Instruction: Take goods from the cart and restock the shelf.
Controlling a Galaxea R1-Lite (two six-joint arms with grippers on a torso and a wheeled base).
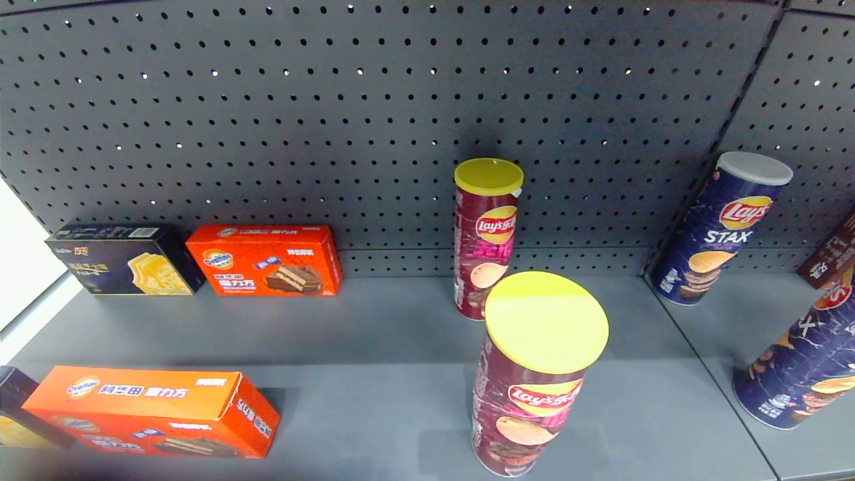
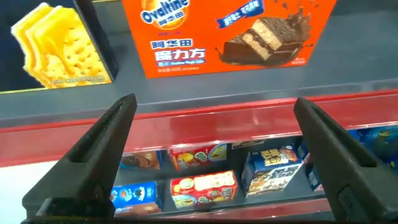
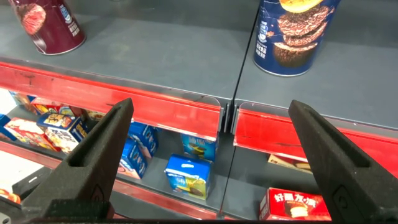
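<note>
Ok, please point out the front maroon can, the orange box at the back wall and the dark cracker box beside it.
front maroon can (image 1: 531,401), head view, on its side label.
orange box at the back wall (image 1: 265,262), head view, on its front face.
dark cracker box (image 1: 127,262), head view, on its front face.

Shelf (image 1: 374,334): grey painted metal, looked matt and smooth. Pegboard (image 1: 334,100): same matt metal, perforated. Orange box (image 1: 264,260), dark box (image 1: 123,259): printed cardboard, showed slight sheen. Front can (image 1: 528,421): glossy printed wrap. Yellow lid (image 1: 546,322): smooth matt plastic. Red strip (image 3: 155,106): glossy, reflective plastic. Left gripper (image 2: 214,106), right gripper (image 3: 211,106): black, matt, finely grained.
</note>
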